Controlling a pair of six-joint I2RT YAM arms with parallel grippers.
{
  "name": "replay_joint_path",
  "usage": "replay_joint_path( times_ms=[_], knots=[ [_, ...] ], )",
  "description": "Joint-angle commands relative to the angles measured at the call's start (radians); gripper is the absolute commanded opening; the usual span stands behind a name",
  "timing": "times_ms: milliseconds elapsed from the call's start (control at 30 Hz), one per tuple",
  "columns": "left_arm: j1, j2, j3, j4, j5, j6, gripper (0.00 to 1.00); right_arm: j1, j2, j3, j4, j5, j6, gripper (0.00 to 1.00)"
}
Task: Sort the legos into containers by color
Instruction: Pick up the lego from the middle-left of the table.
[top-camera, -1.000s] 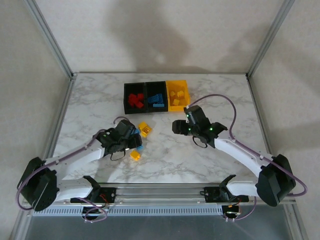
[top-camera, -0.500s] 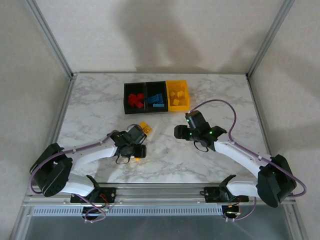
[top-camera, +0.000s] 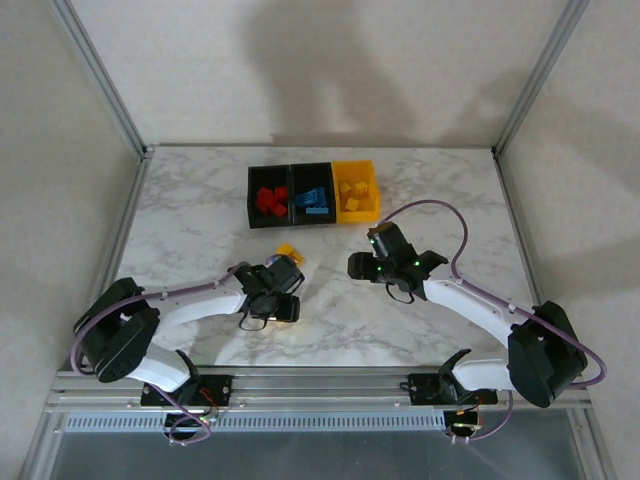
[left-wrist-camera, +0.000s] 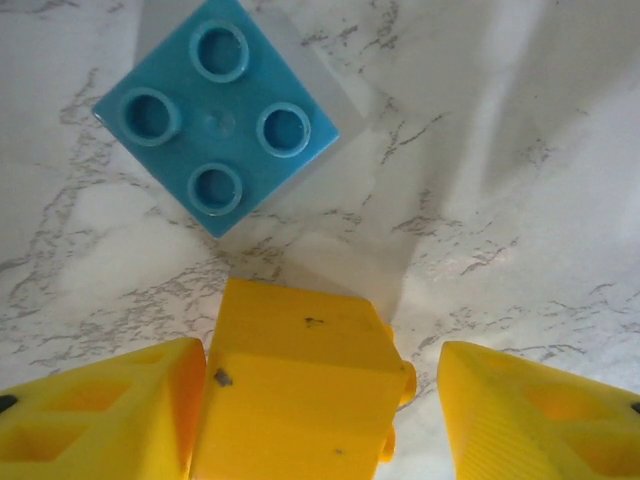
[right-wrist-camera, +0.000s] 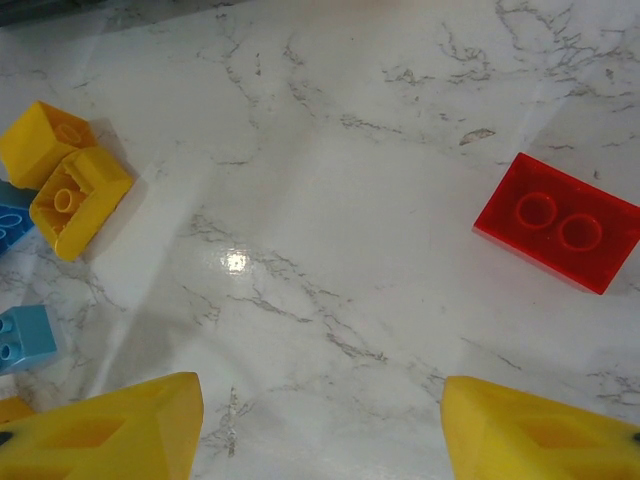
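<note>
Shifted rightward across the marble table (top-camera: 190, 215) since a second earlier, the left gripper (left-wrist-camera: 318, 375) straddled a smooth yellow brick (left-wrist-camera: 300, 390), one finger touching, the other just clear (a square, studded blue brick (left-wrist-camera: 215, 115) lay beyond). The right gripper (right-wrist-camera: 320, 405) gaped empty near a glossy red brick (right-wrist-camera: 557, 222).

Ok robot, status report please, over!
Left gripper open around yellow brick, one finger touching it. Right gripper open, empty, red brick loose nearby. Blue brick just beyond the yellow one, not blocking.
</note>
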Motion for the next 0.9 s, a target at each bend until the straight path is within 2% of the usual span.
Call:
replay_joint_path(
  times_ms=[0,300,600,867],
  knots=[
    [-0.012,0.030,0.035,-0.025,-0.028,0.022,0.54,0.009,-0.006,-0.015,-0.012,0.023,0.007,0.64],
    [-0.026,0.021,0.074,-0.053,-0.032,0.008,0.34,0.000,-0.028,-0.020,-0.018,0.035,0.004,0.64],
    [-0.028,-0.027,0.213,-0.003,-0.071,-0.061,0.34,-0.062,-0.181,-0.083,-0.023,0.028,0.022,0.65],
    [-0.018,0.190,0.534,0.004,-0.127,-0.008,0.32,-0.110,-0.316,-0.142,-0.054,0.031,0.067,0.65]
  ],
)
